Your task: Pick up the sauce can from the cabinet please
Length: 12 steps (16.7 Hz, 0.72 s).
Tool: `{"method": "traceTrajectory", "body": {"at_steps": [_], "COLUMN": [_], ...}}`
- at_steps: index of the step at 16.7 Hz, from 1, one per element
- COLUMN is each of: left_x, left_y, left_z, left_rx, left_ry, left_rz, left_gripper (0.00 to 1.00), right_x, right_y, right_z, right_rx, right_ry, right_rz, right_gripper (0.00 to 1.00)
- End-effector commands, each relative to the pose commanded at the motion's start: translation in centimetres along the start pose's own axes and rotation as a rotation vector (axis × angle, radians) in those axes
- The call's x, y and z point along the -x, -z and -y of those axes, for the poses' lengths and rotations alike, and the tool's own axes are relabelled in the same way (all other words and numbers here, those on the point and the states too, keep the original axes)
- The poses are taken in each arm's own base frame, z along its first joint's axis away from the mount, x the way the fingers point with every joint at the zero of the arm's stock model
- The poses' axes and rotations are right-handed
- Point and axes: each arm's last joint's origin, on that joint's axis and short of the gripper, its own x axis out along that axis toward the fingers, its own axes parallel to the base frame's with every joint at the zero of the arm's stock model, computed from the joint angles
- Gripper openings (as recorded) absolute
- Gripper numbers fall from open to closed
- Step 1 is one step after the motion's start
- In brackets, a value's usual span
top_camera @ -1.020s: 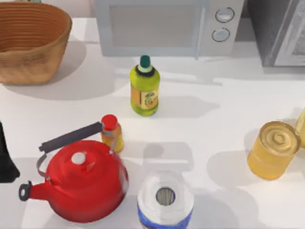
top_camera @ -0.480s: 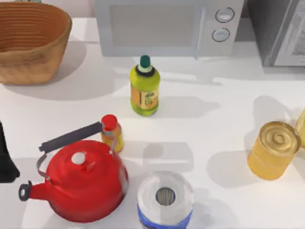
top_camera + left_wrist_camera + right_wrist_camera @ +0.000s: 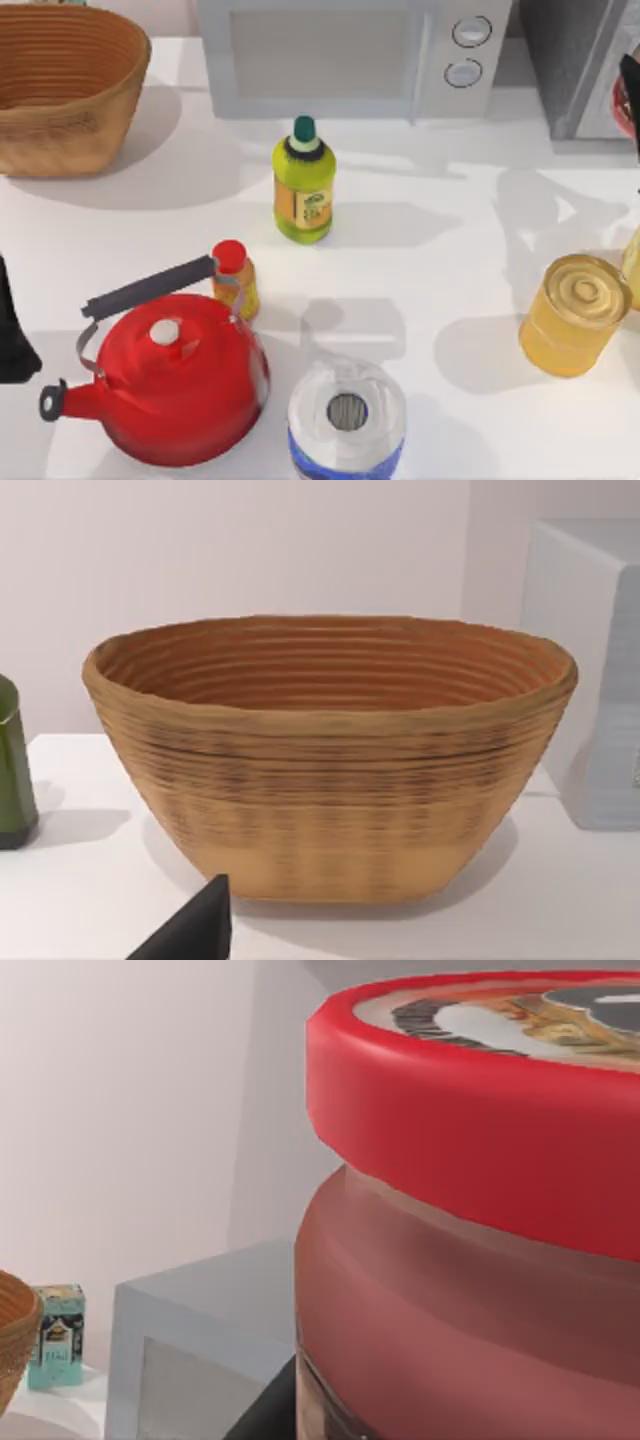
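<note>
The sauce can (image 3: 470, 1210) looms very close in the right wrist view, showing a red rim, a reddish body and a printed top. In the top view a sliver of its red rim (image 3: 621, 106) peeks in at the right edge, beside the grey cabinet (image 3: 575, 60). My right gripper (image 3: 630, 85) is a dark shape there, shut on the can and holding it above the table. At the table's left edge my left arm (image 3: 12, 335) stays parked, and its wrist camera faces the basket.
A wicker basket (image 3: 60, 85) stands back left and a microwave (image 3: 350, 55) back centre. A green bottle (image 3: 303, 180), a small red-capped yellow bottle (image 3: 235, 278), a red kettle (image 3: 170, 375), a paper roll (image 3: 347, 415) and a golden-yellow can (image 3: 573, 313) stand on the table.
My right gripper with the red can has come into the top view at the right edge. Its shadow on the table's right side has grown and shifted leftward.
</note>
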Motion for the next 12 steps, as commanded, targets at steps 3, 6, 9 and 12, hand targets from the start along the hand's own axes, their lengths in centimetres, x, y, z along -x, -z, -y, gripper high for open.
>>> {"method": "traceTrajectory", "body": {"at_steps": [3, 6, 9, 12], "left_x": [0.0, 0.0, 0.0, 0.0], "left_y": [0.0, 0.0, 0.0, 0.0], "left_z": [0.0, 0.0, 0.0, 0.0], "left_rx": [0.0, 0.0, 0.0, 0.0], "left_ry": [0.0, 0.0, 0.0, 0.0], "left_rz": [0.0, 0.0, 0.0, 0.0], "left_gripper": [1.0, 1.0, 1.0, 1.0], "right_x": [-1.8, -3.5, -4.9, -6.2], "right_y": [0.8, 2.0, 3.5, 5.3], "right_z": [0.8, 1.7, 2.5, 3.3], "right_rx": [0.006, 0.008, 0.006, 0.004], "right_ry": [-0.039, -0.073, -0.113, -0.156], "right_rz": [0.009, 0.01, 0.004, -0.004], "right_gripper": [0.0, 0.0, 0.0, 0.0]}}
